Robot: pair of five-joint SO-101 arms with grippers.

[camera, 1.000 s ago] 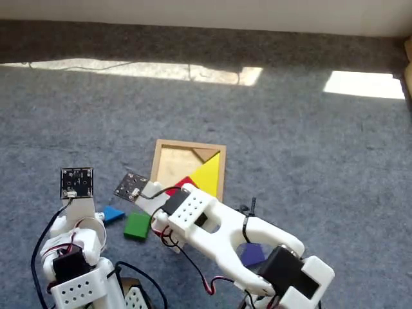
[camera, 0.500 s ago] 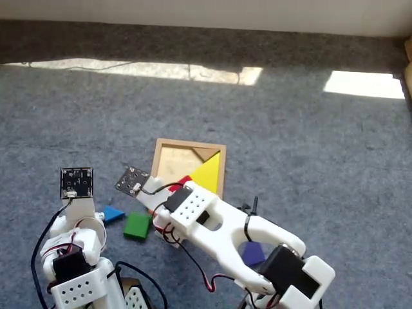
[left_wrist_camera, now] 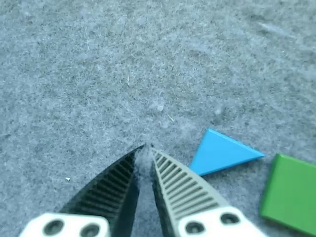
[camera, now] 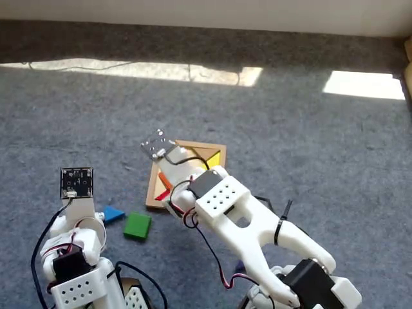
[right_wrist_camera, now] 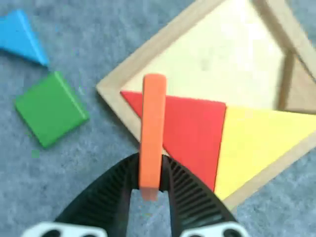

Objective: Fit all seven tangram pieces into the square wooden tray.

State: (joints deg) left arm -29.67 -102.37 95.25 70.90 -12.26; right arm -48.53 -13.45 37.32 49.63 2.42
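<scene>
Orange wooden tangram piece point(right_wrist_camera: 152, 123) clamped edgewise in my right gripper point(right_wrist_camera: 149, 164).
Beneath it: square wooden tray point(right_wrist_camera: 128, 74) corner, red triangular piece point(right_wrist_camera: 192, 128) inside.

The square wooden tray point(right_wrist_camera: 111, 81) lies flat on the carpet, with a red triangle point(right_wrist_camera: 192, 128) and a yellow triangle point(right_wrist_camera: 261, 138) side by side inside it. An orange piece point(right_wrist_camera: 152, 128) stands on edge over its corner, pinched in the right gripper point(right_wrist_camera: 150, 170). A green square point(right_wrist_camera: 49, 108) and a blue triangle point(right_wrist_camera: 22, 37) lie just outside the tray.
</scene>
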